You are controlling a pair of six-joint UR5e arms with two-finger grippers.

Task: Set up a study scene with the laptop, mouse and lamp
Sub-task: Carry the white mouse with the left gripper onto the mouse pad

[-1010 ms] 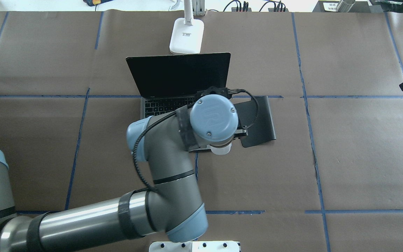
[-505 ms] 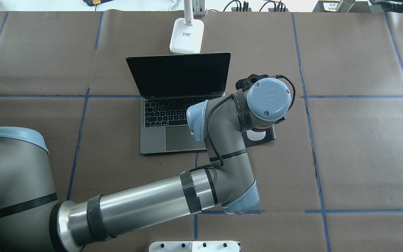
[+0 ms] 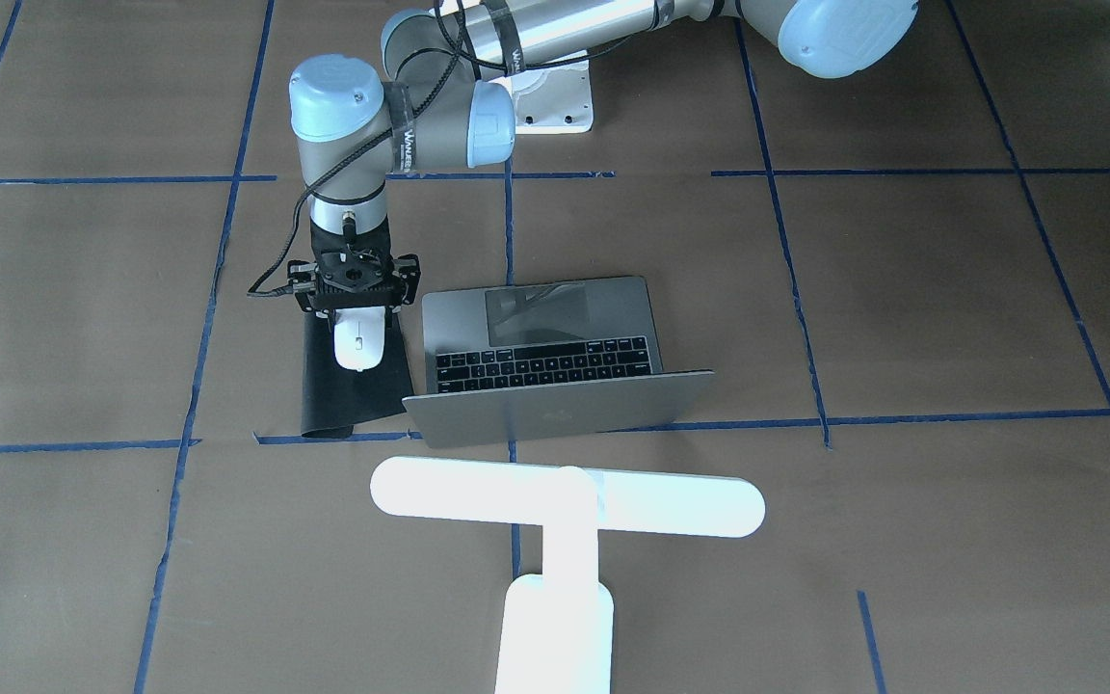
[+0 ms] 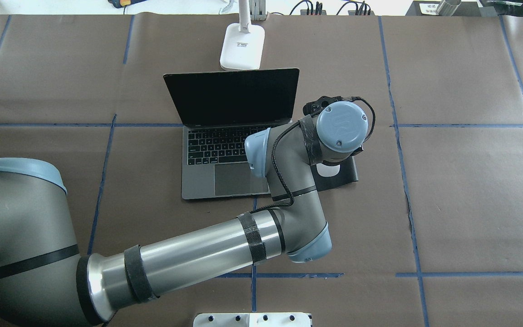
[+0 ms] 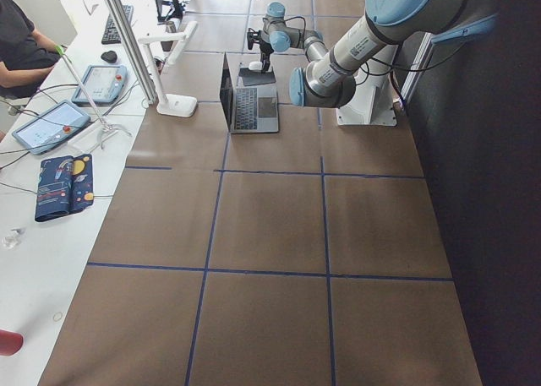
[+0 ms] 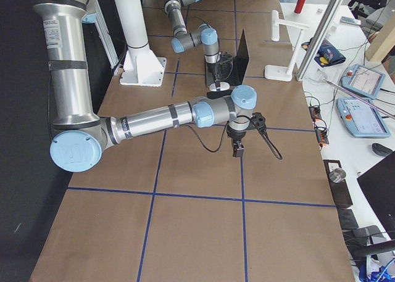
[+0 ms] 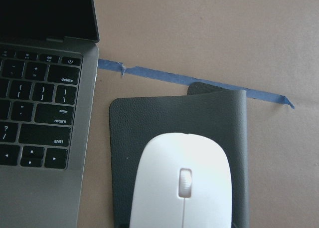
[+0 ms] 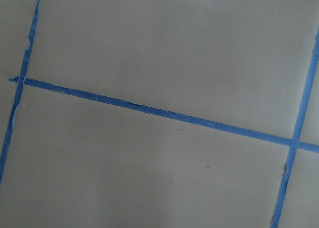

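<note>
Left gripper (image 3: pixel 356 306) is held upright over the near end of the mouse (image 3: pixel 359 347). Its fingers are closed on the mouse. Right gripper (image 6: pixel 237 149) is hung over the bare papered table (image 4: pixel 470 204), far right; its opening cannot be told. Laptop (image 3: pixel 555 361) is set open, screen dark. Lamp (image 3: pixel 565 501) is stood just beyond the lid. Black mat (image 3: pixel 324 405) is laid just right of the laptop, right edge curled up. Mouse is held over the mat, apart from the laptop.

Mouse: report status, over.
Left gripper over mouse, gripping it. Right gripper far off, state unreadable. Mouse over black mat beside laptop. Nothing on mat.
</note>
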